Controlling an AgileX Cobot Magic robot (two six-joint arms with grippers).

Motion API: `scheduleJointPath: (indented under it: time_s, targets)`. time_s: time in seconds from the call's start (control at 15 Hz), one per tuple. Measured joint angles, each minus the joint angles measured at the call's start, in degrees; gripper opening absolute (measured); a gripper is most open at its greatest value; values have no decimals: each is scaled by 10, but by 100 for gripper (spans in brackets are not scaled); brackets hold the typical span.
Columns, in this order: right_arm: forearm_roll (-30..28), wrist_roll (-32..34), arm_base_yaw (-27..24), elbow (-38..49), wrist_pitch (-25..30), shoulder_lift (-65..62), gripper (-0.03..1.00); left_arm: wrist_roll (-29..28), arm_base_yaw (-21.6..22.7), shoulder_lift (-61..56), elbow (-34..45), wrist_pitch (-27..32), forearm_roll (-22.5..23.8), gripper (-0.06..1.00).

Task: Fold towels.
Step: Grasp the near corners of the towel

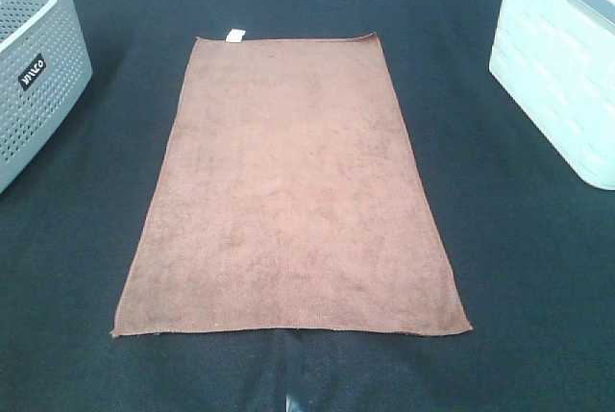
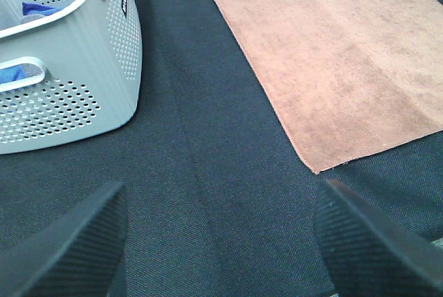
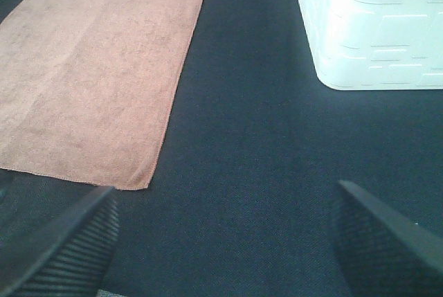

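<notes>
The reddish-brown towel (image 1: 288,191) lies flat and fully spread on the dark table, long side running front to back, with a small white tag (image 1: 233,34) at its far short edge. It also shows in the left wrist view (image 2: 332,55) and in the right wrist view (image 3: 97,68). Neither gripper shows in the exterior high view. My left gripper (image 2: 221,241) is open and empty over bare table, short of the towel's near left corner (image 2: 315,171). My right gripper (image 3: 225,241) is open and empty, short of the near right corner (image 3: 145,186).
A grey perforated basket (image 1: 38,66) stands at the far left, with something blue inside (image 2: 38,10). A white bin (image 1: 562,66) stands at the far right. Dark cloth table (image 1: 519,268) surrounds the towel.
</notes>
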Motion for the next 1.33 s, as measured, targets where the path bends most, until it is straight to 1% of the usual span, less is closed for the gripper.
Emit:
scheduleJointPath:
  time_s: [0.73,0.8,0.87,1.0,1.07,1.13,1.2,1.33]
  targets:
    - [0,0,0,0,-1,1,78,-1,0,0,0,0,0,72]
    - [0,0,0,-3,-3,9,78,-7,0,0,-5,-13,2,72]
    - [0,0,0,-9,-19,25,78,-10,0,0,-6,-57,4,72]
    - [0,0,0,-17,-74,71,77,-15,0,0,13,-180,-2,72]
    - [1,0,0,-18,-99,103,77,-26,0,2,30,-231,-15,72]
    - [3,0,0,-18,-113,136,77,-45,0,16,52,-277,-38,72]
    - [12,0,0,-18,-123,172,77,-59,0,44,72,-313,-61,72]
    - [34,0,0,-18,-130,257,77,-75,0,131,87,-347,-116,72]
